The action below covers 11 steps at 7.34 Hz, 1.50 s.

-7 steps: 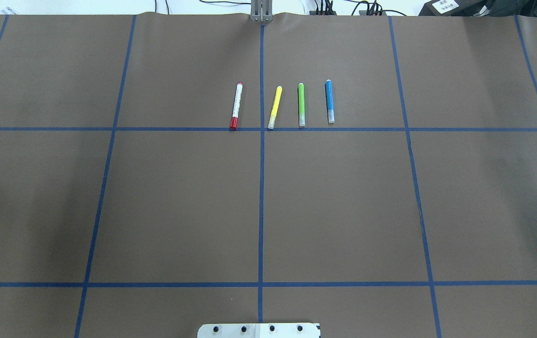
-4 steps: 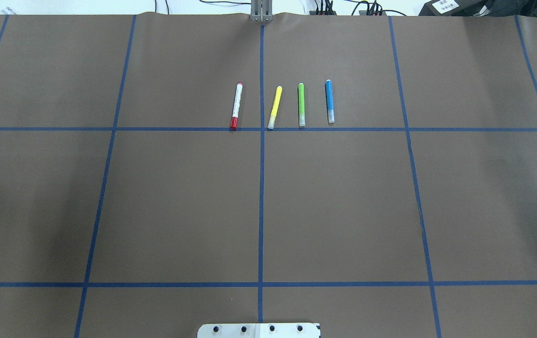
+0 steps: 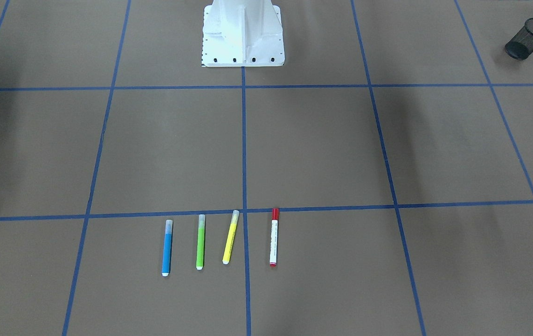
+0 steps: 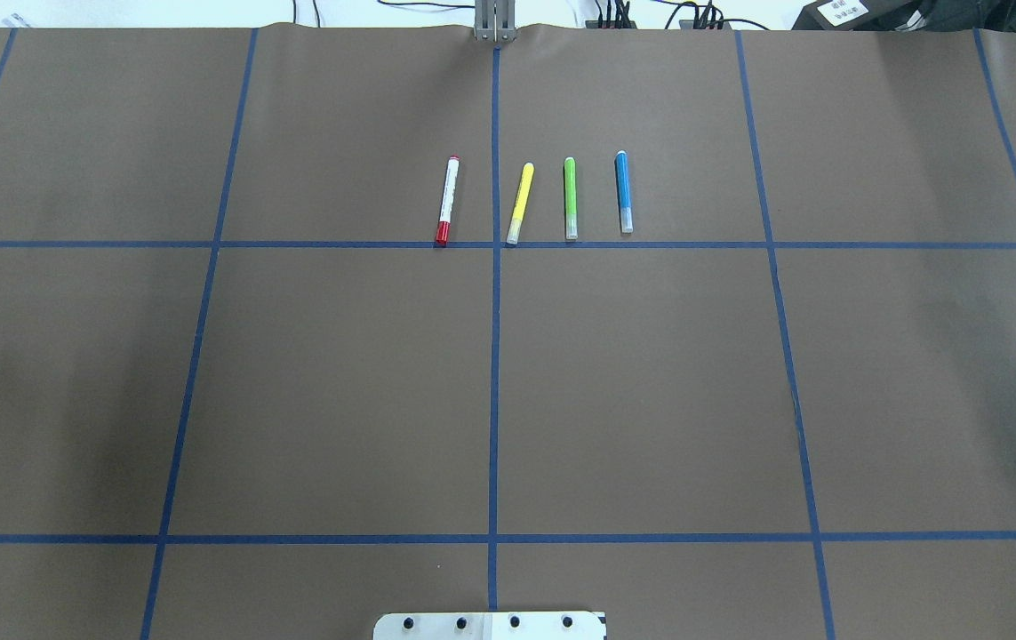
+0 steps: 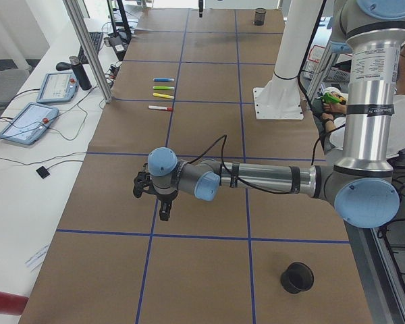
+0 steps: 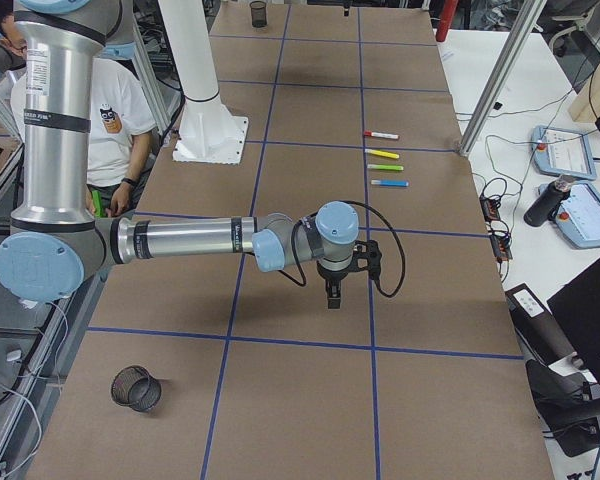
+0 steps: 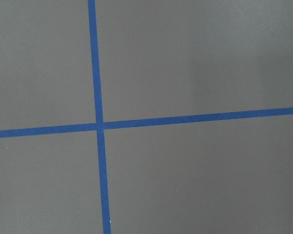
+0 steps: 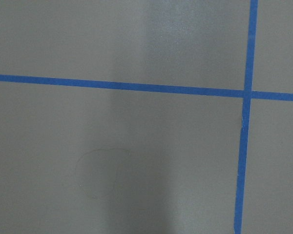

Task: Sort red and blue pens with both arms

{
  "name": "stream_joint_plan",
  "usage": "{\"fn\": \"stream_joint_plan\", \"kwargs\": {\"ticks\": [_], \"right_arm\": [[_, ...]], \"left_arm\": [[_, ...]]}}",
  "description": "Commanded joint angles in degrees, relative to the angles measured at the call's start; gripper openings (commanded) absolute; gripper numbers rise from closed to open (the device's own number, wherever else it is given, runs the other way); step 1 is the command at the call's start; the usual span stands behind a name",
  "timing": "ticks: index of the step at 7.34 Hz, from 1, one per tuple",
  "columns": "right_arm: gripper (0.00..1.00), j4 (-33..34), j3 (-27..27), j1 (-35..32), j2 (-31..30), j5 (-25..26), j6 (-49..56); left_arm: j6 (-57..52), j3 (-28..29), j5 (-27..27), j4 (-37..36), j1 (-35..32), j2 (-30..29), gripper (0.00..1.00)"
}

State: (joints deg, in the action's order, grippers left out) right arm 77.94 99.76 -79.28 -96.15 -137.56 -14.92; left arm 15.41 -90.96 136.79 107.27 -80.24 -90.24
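Observation:
The red pen [image 4: 446, 201], with a white barrel and red cap, lies at the left end of a row of markers at the table's far middle. The blue pen [image 4: 623, 191] lies at the row's right end. Both rest flat and untouched, and the front-facing view shows the same red pen [image 3: 273, 237] and blue pen [image 3: 167, 247]. My left gripper [image 5: 163, 213] hangs over bare table far to the left of the row. My right gripper [image 6: 332, 298] hangs far to the right. I cannot tell whether either is open or shut. Both wrist views show only brown paper and blue tape.
A yellow marker [image 4: 520, 203] and a green marker [image 4: 570, 197] lie between the two pens. A black mesh cup [image 5: 297, 277] stands near the left end and another mesh cup [image 6: 135, 388] near the right end. The white pedestal [image 3: 243, 42] stands mid-table. A seated person [image 6: 115, 120] is behind the robot.

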Motion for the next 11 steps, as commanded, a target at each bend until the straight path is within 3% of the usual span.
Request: {"fn": "stream_joint_plan", "kwargs": {"ticks": [1,11], "right_arm": [[1.00,-0.07,0.00,0.00,0.00,0.01,0.07],[1.00,-0.16,0.52,1.66,0.18,-0.17,0.51]], "left_arm": [[-0.03,0.26,0.05,0.13,0.00,0.07,1.00],[-0.12,-0.88,0.05,3.11,0.09,2.08,1.00]]}}
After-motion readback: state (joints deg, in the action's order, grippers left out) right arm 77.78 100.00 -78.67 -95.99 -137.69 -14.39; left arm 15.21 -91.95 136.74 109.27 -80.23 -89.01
